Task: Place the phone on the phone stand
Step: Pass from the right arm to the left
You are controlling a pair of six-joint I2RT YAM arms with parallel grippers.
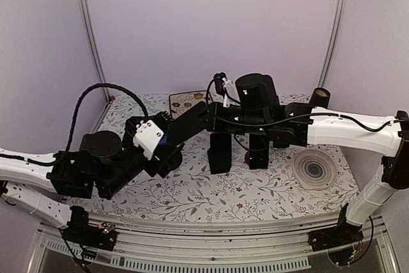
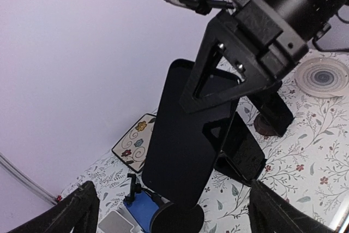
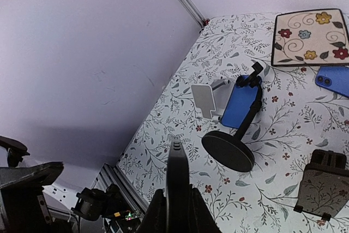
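**Right arm [image 1: 345,126] presenting the phone over the desk [image 1: 211,196]; left arm [image 1: 38,167] moving in to take its lower end.**

You are carrying the phone [image 2: 185,140] in the air, clearly slanted. The right fingers [image 2: 210,75] are pinching it across its upper half, and it is touching nothing else. The phone stand [image 3: 240,107] is sitting on the desk at about 1 o'clock from the phone in the right wrist view. Its blue cradle is leaning on a thin stem over a round black base [image 3: 228,150]. In the left wrist view that base is lying at 6 o'clock, just below the phone's lower edge. The left fingers [image 2: 71,214] are spread wide and holding nothing.

Hazards, as judged:
- **(a)** A black holder [image 2: 242,156] is standing close behind the phone at 4 o'clock, so a wide swing is risking a knock.
- **(b)** The stand is looking light and top-heavy. If you are lowering off-centre, the phone's edge is likely pushing the cradle back or tipping the stand.
- **(c)** The grip is sitting high on a smooth slab, so contact at the bottom edge is levering the phone towards a slip or twist.
- **(d)** The cradle's small clip [image 3: 252,77] is offering a narrow target. Releasing before the phone is seated is letting it slide onto the desk.
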